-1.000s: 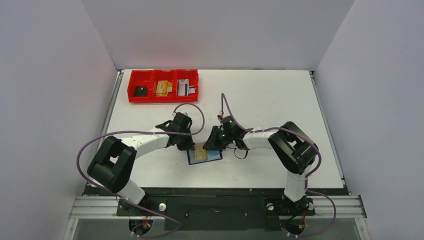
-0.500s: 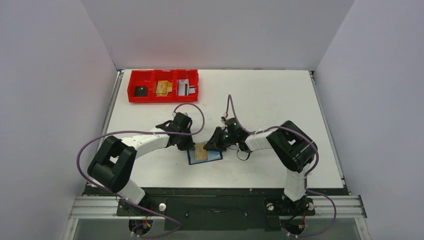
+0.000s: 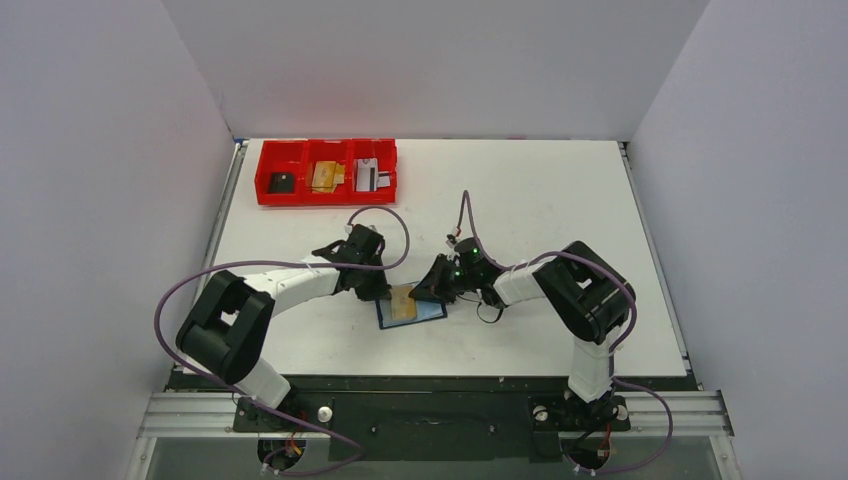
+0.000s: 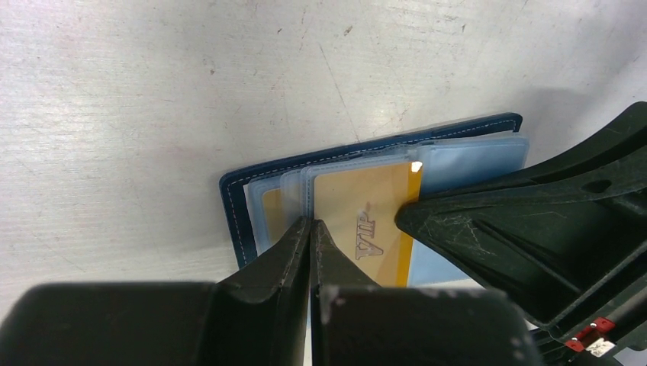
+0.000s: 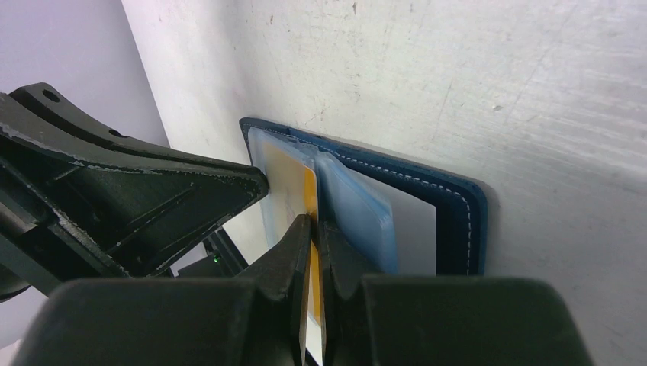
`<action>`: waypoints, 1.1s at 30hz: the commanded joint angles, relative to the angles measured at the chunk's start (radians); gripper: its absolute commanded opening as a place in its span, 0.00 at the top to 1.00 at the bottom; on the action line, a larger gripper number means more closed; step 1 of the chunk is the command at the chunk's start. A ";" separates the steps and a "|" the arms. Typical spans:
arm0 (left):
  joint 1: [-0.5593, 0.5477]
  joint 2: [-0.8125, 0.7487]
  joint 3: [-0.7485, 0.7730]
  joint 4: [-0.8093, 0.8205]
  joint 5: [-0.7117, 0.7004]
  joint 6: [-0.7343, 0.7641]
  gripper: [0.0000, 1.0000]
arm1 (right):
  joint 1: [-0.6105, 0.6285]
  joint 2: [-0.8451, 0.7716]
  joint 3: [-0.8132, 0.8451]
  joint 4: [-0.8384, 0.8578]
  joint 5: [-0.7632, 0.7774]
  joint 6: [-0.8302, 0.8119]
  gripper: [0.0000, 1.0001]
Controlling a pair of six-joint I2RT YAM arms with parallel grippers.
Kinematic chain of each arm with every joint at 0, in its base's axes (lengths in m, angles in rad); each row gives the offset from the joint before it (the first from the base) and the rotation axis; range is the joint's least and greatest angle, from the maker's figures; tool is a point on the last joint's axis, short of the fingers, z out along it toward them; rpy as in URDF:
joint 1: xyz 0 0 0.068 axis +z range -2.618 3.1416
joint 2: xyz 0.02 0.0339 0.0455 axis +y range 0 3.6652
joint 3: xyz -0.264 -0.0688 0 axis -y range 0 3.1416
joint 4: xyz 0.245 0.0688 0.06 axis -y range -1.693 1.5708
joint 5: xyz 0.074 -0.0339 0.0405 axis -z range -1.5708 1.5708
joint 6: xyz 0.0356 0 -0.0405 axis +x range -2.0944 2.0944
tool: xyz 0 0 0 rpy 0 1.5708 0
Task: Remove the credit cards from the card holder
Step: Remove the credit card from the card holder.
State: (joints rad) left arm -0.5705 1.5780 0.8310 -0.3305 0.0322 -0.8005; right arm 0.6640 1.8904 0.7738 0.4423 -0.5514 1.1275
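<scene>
Right wrist | right gripper (image 5: 314, 223) clamped on tan-gold flat card (image 5: 308, 191), frame centre, not yet out of navy-blue bifold card holder (image 5: 458, 204) | left gripper (image 4: 311, 226) closed, pinning holder

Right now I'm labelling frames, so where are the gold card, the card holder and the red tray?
gold card (image 4: 358, 206), left wrist view, printed face.
card holder (image 5: 461, 229), right wrist view, stitched navy border.
red tray (image 3: 300, 198), top external view, front wall.
</scene>
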 commanded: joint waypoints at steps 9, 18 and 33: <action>0.008 0.055 -0.025 -0.046 -0.023 0.018 1.00 | -0.042 -0.047 -0.040 0.020 0.034 -0.028 0.97; 0.007 0.058 -0.023 -0.037 -0.023 0.018 1.00 | -0.043 -0.037 -0.042 0.056 0.011 -0.007 0.90; 0.006 0.062 -0.021 -0.033 -0.019 0.019 1.00 | -0.041 -0.035 -0.046 0.099 -0.010 0.026 0.87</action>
State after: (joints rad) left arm -0.5678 1.5883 0.8314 -0.3061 0.0563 -0.8013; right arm 0.6334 1.8812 0.7403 0.4816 -0.5659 1.1492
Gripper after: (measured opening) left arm 0.003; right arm 0.141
